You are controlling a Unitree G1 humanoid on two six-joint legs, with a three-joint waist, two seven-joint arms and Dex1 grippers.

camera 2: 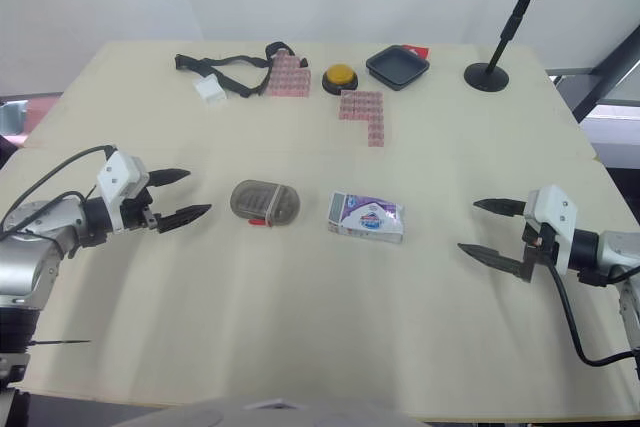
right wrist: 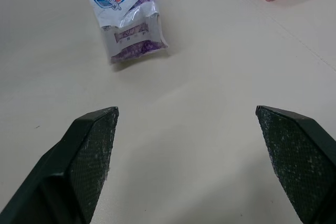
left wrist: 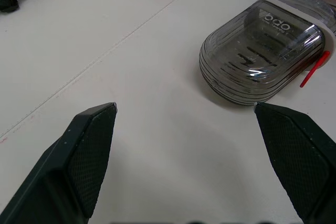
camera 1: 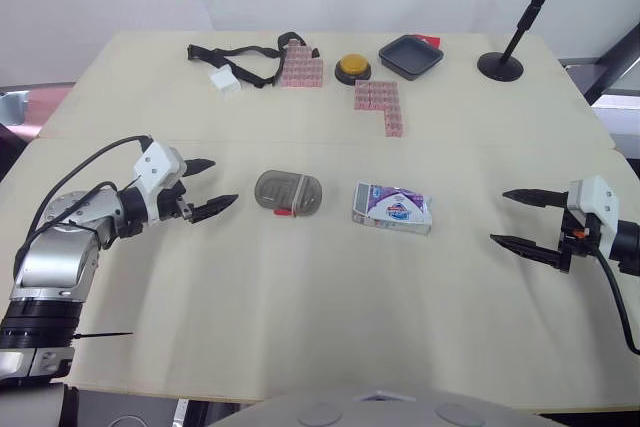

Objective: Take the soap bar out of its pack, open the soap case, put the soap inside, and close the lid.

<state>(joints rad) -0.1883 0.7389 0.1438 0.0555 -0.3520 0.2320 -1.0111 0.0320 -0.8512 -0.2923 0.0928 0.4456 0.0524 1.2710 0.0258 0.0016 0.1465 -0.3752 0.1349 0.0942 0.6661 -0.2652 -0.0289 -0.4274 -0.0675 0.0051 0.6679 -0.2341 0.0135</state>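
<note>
A smoky grey soap case point(camera 1: 288, 192) with its lid down lies on the table's middle, a small red tab at its front edge. Right of it lies the purple and white soap pack point(camera 1: 392, 207), its torn end facing down in the right wrist view point(right wrist: 130, 30). My left gripper point(camera 1: 212, 187) hangs open a little left of the case, fingers pointing at it; the case point(left wrist: 262, 53) shows just beyond the fingertips. My right gripper point(camera 1: 512, 217) is open too, well to the right of the pack, with nothing between its fingers.
At the back of the table sit a black strap with a white block point(camera 1: 235, 62), pink block pieces point(camera 1: 378, 105), a yellow button point(camera 1: 352, 68), a black tray point(camera 1: 410, 55) and a black stand point(camera 1: 505, 57). A seam point(camera 1: 320, 142) crosses the tabletop.
</note>
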